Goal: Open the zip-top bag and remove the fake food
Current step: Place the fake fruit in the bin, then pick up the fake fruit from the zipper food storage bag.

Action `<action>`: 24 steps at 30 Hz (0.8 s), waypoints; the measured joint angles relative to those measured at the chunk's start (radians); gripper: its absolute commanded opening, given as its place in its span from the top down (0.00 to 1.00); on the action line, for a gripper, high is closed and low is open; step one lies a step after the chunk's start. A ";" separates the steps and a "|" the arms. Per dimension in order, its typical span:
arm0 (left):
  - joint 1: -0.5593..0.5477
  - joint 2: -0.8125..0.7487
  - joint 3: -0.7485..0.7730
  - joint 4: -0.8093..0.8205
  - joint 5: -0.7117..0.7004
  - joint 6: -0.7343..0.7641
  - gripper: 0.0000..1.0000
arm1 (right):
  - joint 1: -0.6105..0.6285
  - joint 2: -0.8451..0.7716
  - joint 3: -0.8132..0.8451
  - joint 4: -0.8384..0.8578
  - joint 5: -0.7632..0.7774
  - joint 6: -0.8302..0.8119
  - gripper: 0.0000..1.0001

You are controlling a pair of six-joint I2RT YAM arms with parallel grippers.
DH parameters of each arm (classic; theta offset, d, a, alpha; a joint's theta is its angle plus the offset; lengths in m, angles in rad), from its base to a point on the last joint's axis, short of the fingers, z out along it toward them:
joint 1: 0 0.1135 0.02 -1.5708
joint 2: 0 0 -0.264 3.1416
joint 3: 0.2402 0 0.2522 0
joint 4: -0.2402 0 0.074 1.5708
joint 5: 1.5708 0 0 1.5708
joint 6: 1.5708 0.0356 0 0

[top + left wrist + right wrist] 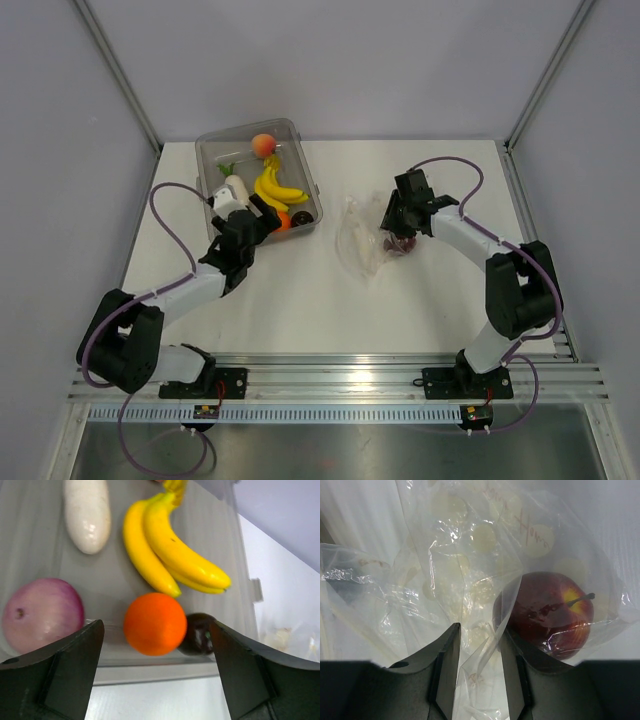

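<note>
The right hand [479, 680] had its fingers drawn close around a fold of the bag [470, 555], apparently pinching the film. The bag lay crumpled on the counter [300, 310], right of centre, with the apple [545, 612] inside it, just beside the pinched fold. The left hand [156, 624] hung wide open and empty over the near wall of the tub [240, 555], well apart from the bag.

By my judgement the step in hand was getting that last piece out. Doing it well would have meant holding one thin layer near the mouth rather than a bunched wad, lifting gently so the mouth gaped, and bringing the free hand across to steady the film or take the fruit.

The film was clear, thin and crinkly, printed with pale round spots and catching glare, so its edges were hard to trace. The apple was hard, glossy and dark red with a yellow patch and a short stem; round, it would roll. In the tub lay smooth curved bananas [170, 545], a matte orange [155, 624], a shiny white radish [87, 512] and a dark round piece [200, 632].
</note>
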State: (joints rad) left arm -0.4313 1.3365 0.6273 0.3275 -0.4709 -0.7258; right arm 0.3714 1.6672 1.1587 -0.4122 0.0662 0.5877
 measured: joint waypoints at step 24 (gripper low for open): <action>-0.334 0.239 0.242 0.017 0.227 0.448 0.18 | 0.000 -0.128 -0.056 0.003 0.083 0.017 0.44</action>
State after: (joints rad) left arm -0.7650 1.5753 0.8692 0.3443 -0.2440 -0.2775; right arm 0.3710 1.5391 1.1023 -0.4091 0.1493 0.6048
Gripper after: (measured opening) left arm 0.821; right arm 0.537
